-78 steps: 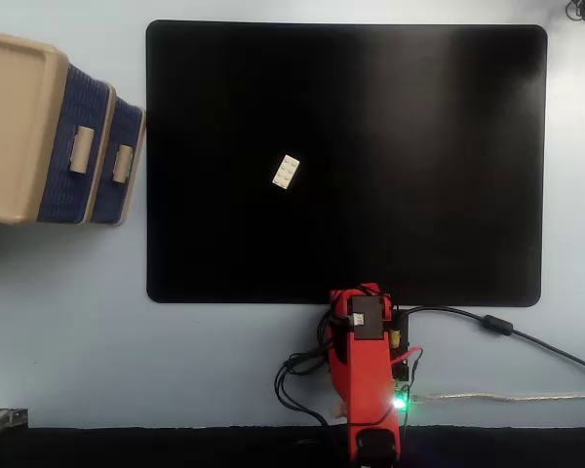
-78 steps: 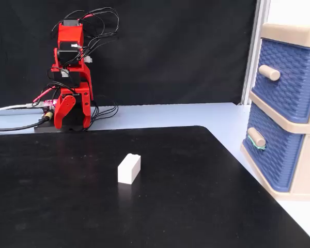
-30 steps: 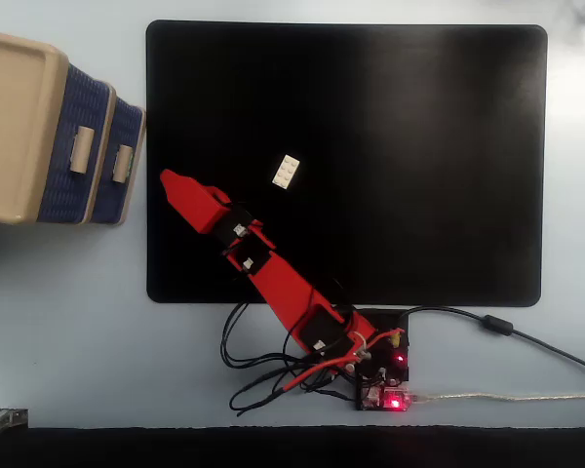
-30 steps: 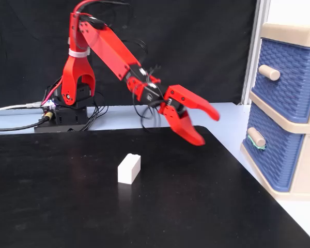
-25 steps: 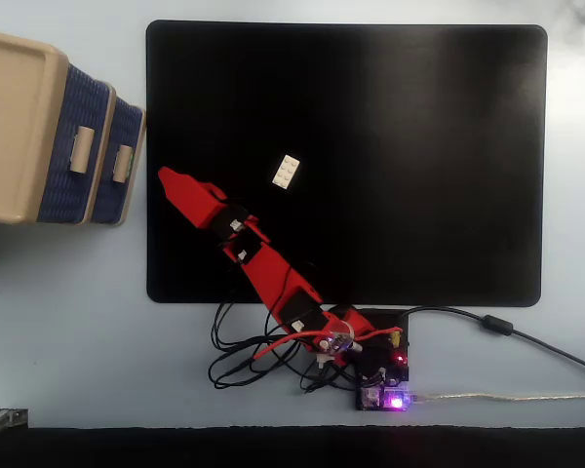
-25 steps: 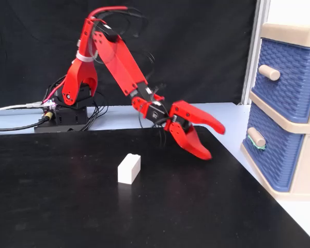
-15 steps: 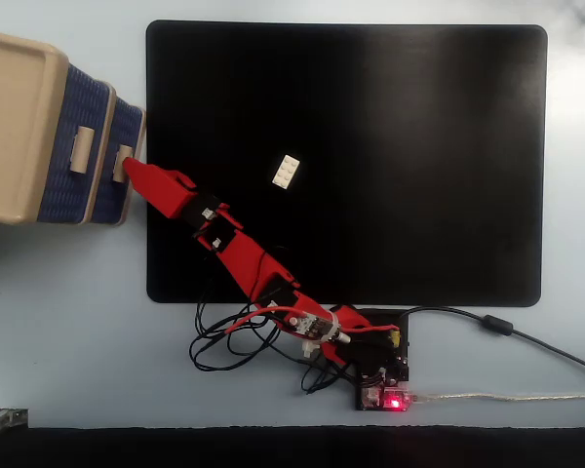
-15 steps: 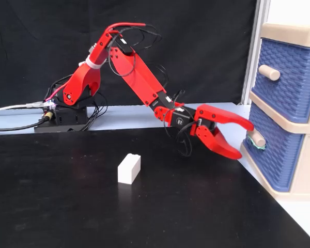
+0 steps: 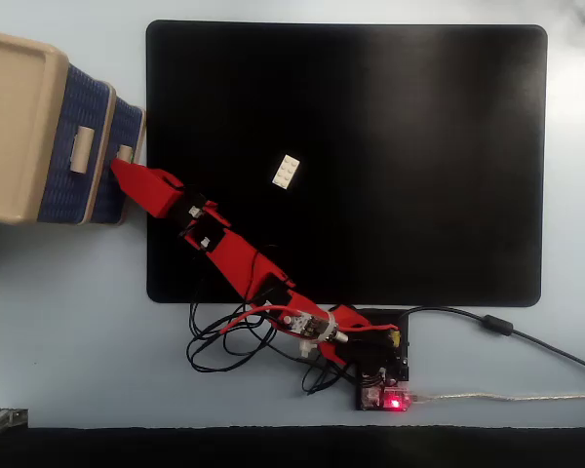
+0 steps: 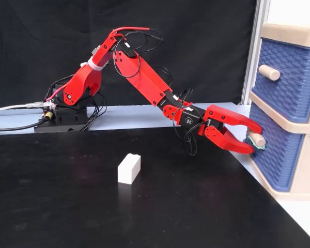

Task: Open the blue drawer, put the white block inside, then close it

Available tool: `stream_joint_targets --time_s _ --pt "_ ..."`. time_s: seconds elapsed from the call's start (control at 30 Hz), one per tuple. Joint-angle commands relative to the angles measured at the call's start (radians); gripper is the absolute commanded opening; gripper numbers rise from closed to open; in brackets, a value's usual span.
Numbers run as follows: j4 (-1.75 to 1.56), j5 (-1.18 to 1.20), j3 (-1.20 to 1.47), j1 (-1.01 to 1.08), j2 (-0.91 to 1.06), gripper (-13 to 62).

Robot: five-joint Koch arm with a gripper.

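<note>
Black mat [image 9: 390,146] is covering most of the table; beige cabinet [image 9: 15,122] is sitting off its 9 o'clock edge in the top-down fixed view, at the 3 o'clock side in the side fixed view [image 10: 294,31]. Red arm [image 10: 139,72] is stretching from its base toward the cabinet. Blue drawer [image 10: 271,152] is the lower of the two, sitting shut, with the twin drawer [image 10: 292,77] above it. Gripper [image 10: 253,138] is partly open, jaws reaching around the lower drawer's beige handle [image 10: 257,137], one jaw above, one below; can't tell if either is touching it. From the top [image 9: 120,163] only one jaw tip is showing at the handle. White block [image 10: 129,168] is lying on the mat well apart from the claw, at roughly 8 o'clock from it in the side view, about 3 o'clock from it in the top-down view [image 9: 286,172].
</note>
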Motion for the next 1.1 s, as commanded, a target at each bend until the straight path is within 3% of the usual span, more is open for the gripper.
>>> stream_joint_targets --time_s 0.0,0.03,0.23,0.53,0.7,0.73,0.83,0.87,0.97,1.07 --pt "0.029 0.021 -0.035 0.005 0.034 -3.2" --pt "0.057 0.021 -0.035 0.005 0.034 -7.9" --pt "0.167 0.025 0.028 0.012 0.087 -8.3" --pt "0.158 0.025 0.669 0.074 0.545 -8.3" --pt "0.163 0.025 0.776 0.094 0.637 -7.6" --pt "0.160 0.018 0.773 0.092 0.634 -2.8" --pt "0.176 0.018 0.736 0.103 0.624 30.8" --pt "0.189 0.018 0.736 0.112 0.630 34.0" --pt "0.325 0.015 0.741 0.153 0.746 34.2" --pt "0.716 0.002 0.709 0.206 0.905 34.0"
